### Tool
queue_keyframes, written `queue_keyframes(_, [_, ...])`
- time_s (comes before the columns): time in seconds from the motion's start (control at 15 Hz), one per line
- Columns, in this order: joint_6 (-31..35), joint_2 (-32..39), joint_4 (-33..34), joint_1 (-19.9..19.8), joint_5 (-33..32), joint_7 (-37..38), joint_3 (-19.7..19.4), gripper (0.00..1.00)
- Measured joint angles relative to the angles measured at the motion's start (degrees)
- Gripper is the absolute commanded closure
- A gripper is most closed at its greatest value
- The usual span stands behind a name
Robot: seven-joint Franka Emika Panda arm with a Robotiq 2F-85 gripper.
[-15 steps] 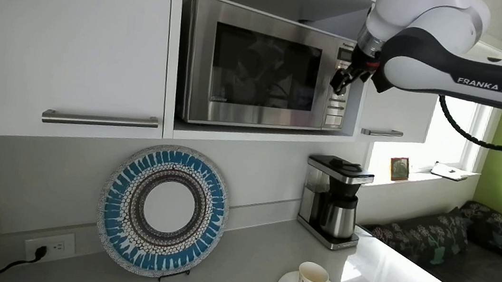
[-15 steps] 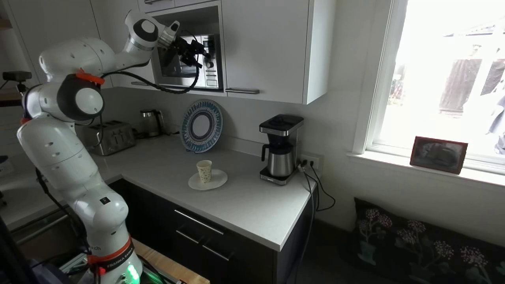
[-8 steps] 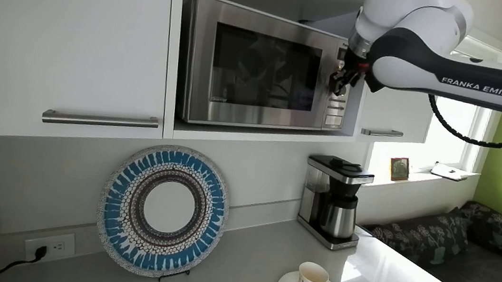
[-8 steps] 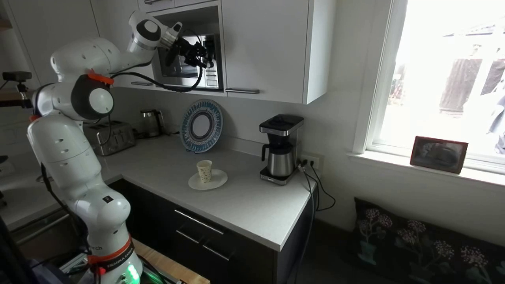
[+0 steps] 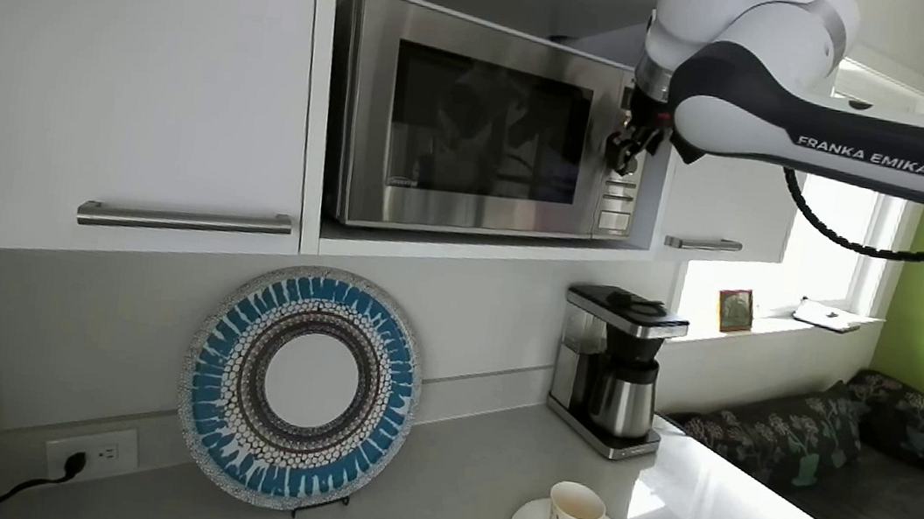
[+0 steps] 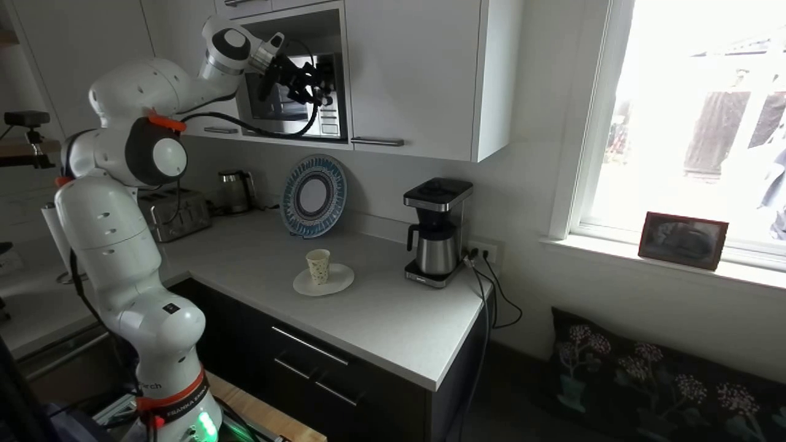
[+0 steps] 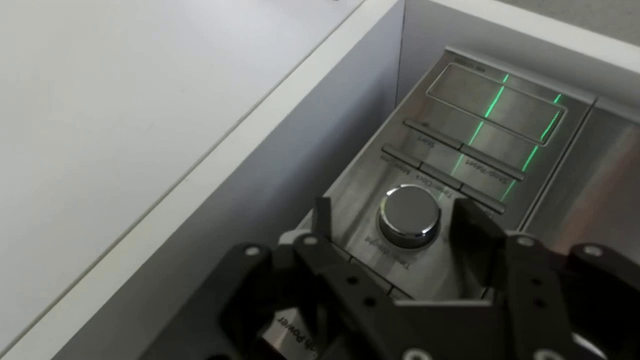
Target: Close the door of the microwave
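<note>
1. From where I'm standing, the door looks shut already, flush across the front of the microwave in its cabinet niche. I can't tell whether the latch has caught; if it hasn't, the door might swing back out.
2. The jaws stand part-way apart and hold nothing that I can see. The wrist view shows the knob in the gap; closing there could twist it and change a setting.
3. A wide button sits at the foot of the control panel. I'd guess it's the door release; leaning on it could undo the job.
4. A sideways slip could knock the niche wall, just beside the panel.
5. The cable droops and might snag a cabinet handle as the arm leaves.
6. Writing: the door's window has a small badge I can't read. On the panel, upside down, I make out "Start", "Stop/Reset", "Weight" and "Power"; the rest blurs.
7. The arm says "FRANKA EMIKA".
8. Down on the bench, the coffee maker has a mark too small to read.
</note>
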Motion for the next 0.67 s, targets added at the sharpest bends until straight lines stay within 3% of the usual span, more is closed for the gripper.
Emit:
queue_keyframes(0.07, [-0.9,0.5,0.6,0.4,-0.4,-0.1,0.0,0.47])
queue_keyframes(0.13, [-1.7,0.9,1.1,0.7,-0.8,-0.3,-0.1,0.55])
queue_keyframes(0.2, [-2.4,1.3,1.6,0.9,-0.9,-0.4,0.1,0.5])
queue_keyframes(0.27, [-3.0,1.6,2.0,0.9,-1.2,-0.5,0.2,0.51])
queue_keyframes(0.4, [-3.9,2.2,2.6,0.9,-1.4,-0.9,0.4,0.65])
queue_keyframes(0.47, [-4.1,2.4,2.8,0.9,-1.4,-1.1,0.5,0.81])
queue_keyframes(0.53, [-4.5,2.6,3.0,1.0,-1.4,-1.2,0.8,0.9])
queue_keyframes(0.67, [-5.3,2.8,3.5,1.1,-1.6,-1.5,1.2,0.94])
